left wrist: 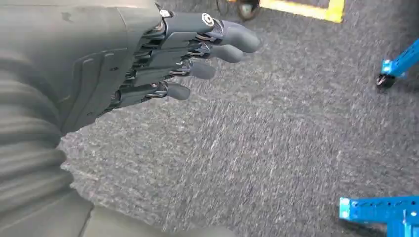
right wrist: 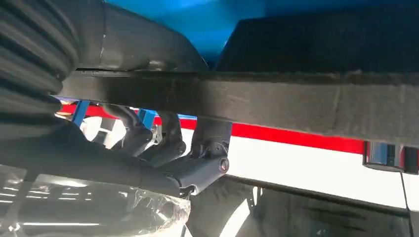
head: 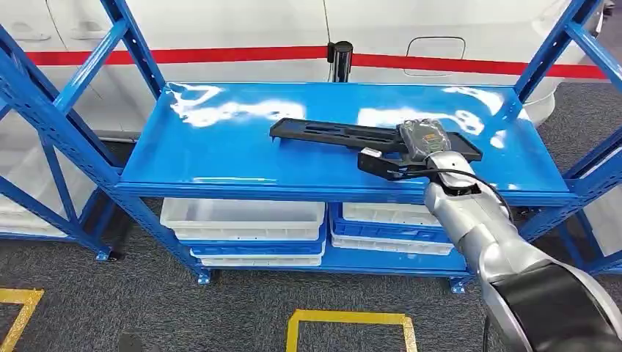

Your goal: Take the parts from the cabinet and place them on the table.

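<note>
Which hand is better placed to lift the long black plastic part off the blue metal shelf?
The right hand: it already grips the long black plastic part on the blue metal shelf. The left hand hangs open above the carpet.

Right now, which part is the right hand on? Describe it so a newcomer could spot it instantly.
Find the blue rack and its glossy top shelf. On it lies a long, flat black part, its right end under the right hand. It is the shelf's only item; the white bins sit on the level below.
</note>
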Robot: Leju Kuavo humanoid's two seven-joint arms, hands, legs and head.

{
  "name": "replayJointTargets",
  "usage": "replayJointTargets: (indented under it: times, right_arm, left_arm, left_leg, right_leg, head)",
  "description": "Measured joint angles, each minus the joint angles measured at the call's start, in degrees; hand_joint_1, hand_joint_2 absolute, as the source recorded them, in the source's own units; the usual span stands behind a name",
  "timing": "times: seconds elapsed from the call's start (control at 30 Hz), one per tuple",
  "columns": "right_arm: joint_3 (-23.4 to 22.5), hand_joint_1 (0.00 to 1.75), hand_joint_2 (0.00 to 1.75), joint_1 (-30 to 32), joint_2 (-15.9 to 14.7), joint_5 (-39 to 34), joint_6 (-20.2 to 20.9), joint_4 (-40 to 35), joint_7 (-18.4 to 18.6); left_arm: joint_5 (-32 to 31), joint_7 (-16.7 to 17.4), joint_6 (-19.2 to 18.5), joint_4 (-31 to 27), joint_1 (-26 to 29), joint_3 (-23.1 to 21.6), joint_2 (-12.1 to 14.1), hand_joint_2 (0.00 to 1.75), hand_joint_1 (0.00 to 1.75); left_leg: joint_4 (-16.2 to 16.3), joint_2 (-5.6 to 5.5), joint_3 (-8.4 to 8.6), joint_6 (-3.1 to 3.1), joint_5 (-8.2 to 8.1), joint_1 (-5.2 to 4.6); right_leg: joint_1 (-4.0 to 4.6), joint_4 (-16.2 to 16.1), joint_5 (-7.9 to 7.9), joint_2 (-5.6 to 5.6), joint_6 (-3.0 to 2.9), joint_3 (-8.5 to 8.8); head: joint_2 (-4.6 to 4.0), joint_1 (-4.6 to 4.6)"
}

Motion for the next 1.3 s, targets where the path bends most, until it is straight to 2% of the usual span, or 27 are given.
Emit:
replayJointTargets:
  times: [0.13, 0.2, 0.37, 0.43, 0.83, 1.0, 1.07, 1.1, 1.13, 1.17, 1.2, 1.23, 1.27, 1.3]
  right_arm:
    - [-0.3, 1.75, 1.75, 0.0, 0.0, -0.2, 0.0, 0.0, 0.0]
    - [-0.4, 1.75, 1.75, 0.0, 0.0, -0.3, 0.0, -0.1, 0.0]
    - [-1.0, 1.75, 1.75, 0.0, 0.0, -0.6, -2.1, -0.3, 0.3]
    - [-1.3, 1.75, 1.75, 0.0, -0.1, -0.7, -2.4, -0.3, 0.3]
    - [-1.3, 1.75, 1.75, 0.0, 0.1, -0.2, -2.5, -0.3, 0.7]
    - [-1.3, 1.75, 1.75, 0.0, 0.2, -0.2, -2.5, -0.3, 0.9]
    - [-1.4, 1.75, 1.75, 0.0, 0.3, -0.2, -2.5, -0.3, 0.9]
    - [-1.4, 1.75, 1.75, 0.0, 0.3, -0.2, -2.5, -0.3, 0.9]
    - [-1.5, 1.75, 1.75, 0.0, 0.3, -0.2, -2.5, -0.5, 0.9]
    - [-1.6, 1.75, 1.75, 0.0, 0.0, -0.2, -2.5, -0.5, 0.9]
    - [-1.7, 1.75, 1.75, -0.1, 0.0, -0.2, -2.5, -0.5, 0.9]
    - [-1.7, 1.75, 1.75, 0.0, 0.0, -0.2, -2.5, -0.5, 0.9]
    - [-1.7, 1.75, 1.75, 0.3, -0.1, -0.2, -2.5, -0.5, 0.9]
    - [-1.7, 1.75, 1.75, 0.6, -0.2, -0.2, -2.5, -0.5, 0.9]
  left_arm:
    - [-0.2, 2.4, -1.6, 0.0, 0.0, 0.0, 0.0, 1.75, 0.00]
    - [-0.8, 5.6, -1.6, 0.0, -0.1, 0.0, 0.0, 1.75, 0.00]
    - [-2.1, 8.3, -2.1, 0.0, -0.2, -0.1, 0.0, 1.75, 0.00]
    - [-2.4, 8.4, -3.7, 0.0, -0.2, -0.1, 0.0, 1.75, 0.00]
    - [-3.3, 9.8, -5.3, 0.0, -0.2, -0.4, 0.0, 1.75, 0.00]
    - [-3.7, 10.2, -6.0, 0.0, -0.2, -0.6, 0.0, 1.75, 0.00]
    - [-3.8, 10.2, -6.2, 0.0, -0.2, -0.7, 0.0, 1.75, 0.00]
    - [-3.8, 10.2, -6.2, 0.0, -0.2, -0.7, 0.0, 1.75, 0.00]
    - [-3.9, 10.2, -6.2, 0.0, -0.2, -0.7, 0.0, 1.75, 0.00]
    - [-4.0, 10.4, -6.3, 0.0, -0.2, -0.8, -0.1, 1.75, 0.00]
    - [-4.5, 10.5, -6.6, 0.0, -0.3, -1.0, -0.2, 1.75, 0.00]
    - [-5.0, 10.9, -7.1, 0.0, -0.3, -1.3, -0.2, 1.75, 0.00]
    - [-5.4, 11.2, -7.4, 0.0, -0.3, -1.5, -0.3, 1.75, 0.00]
    - [-5.7, 11.3, -7.6, 0.0, -0.3, -1.8, -0.3, 1.75, 0.00]
  left_leg:
    - [0.0, 0.00, 0.00, 0.00, 0.00, 0.00]
    - [0.0, 0.00, 0.01, 0.00, 0.00, 0.00]
    - [0.0, 0.00, 0.00, 0.00, 0.00, 0.00]
    - [0.0, 0.00, -0.01, 0.00, 0.00, 0.00]
    - [0.2, -0.01, -0.09, 0.17, -0.12, -0.11]
    - [0.8, 0.00, -0.42, 0.76, -0.49, -0.14]
    - [1.0, 0.00, -0.50, 1.08, -0.63, -0.20]
    - [0.8, 0.01, -0.40, 1.42, -0.51, -0.27]
    - [-0.3, 0.04, 0.19, 2.06, 0.28, -0.25]
    - [-1.4, 0.35, 0.89, 2.42, 1.00, 0.32]
    - [-1.7, 0.35, 0.87, 2.96, 1.35, 0.22]
    - [-1.7, 0.36, 0.70, 2.96, 1.36, 0.21]
    - [-1.7, 0.35, 0.54, 2.96, 1.38, 0.14]
    - [-1.7, 0.33, 0.33, 2.95, 1.49, 0.06]
  right_leg:
    - [0.00, 0.0, 0.00, -0.01, 0.00, 0.01]
    - [0.00, 0.0, 0.00, 0.00, 0.00, 0.01]
    - [0.00, 0.0, 0.00, -0.04, 0.00, 0.01]
    - [0.00, 0.0, 0.00, -0.05, 0.00, 0.01]
    - [-0.24, 0.0, 0.02, -0.05, 0.04, 0.02]
    - [-0.32, 0.0, 0.07, -0.04, 0.23, 0.02]
    - [-0.36, -0.2, 0.14, -0.04, 0.68, 0.10]
    - [-0.35, -0.6, 0.35, -0.02, 0.96, 0.34]
    - [0.00, -1.1, 0.62, 0.03, 1.46, 0.64]
    - [0.14, 0.0, -0.43, -0.06, 1.18, -0.03]
    - [0.23, 3.1, -2.43, -0.05, 0.54, -1.34]
    - [0.15, 7.4, -4.42, -0.05, 0.12, -3.31]
    - [0.06, 12.7, -6.60, -0.05, -0.07, -5.76]
    - [-0.05, 16.9, -8.01, -0.05, 0.07, -7.61]
  head:
    - [0.00, 0.02]
    - [0.00, 0.00]
    - [0.00, 0.00]
    - [0.00, 0.00]
    - [0.00, 0.00]
    - [0.00, -0.02]
    - [0.00, 0.00]
    - [0.00, -0.04]
    - [0.00, -0.02]
    - [0.00, 0.24]
    - [0.00, 0.30]
    - [0.00, 0.29]
    - [0.00, 0.28]
    - [0.00, 0.28]
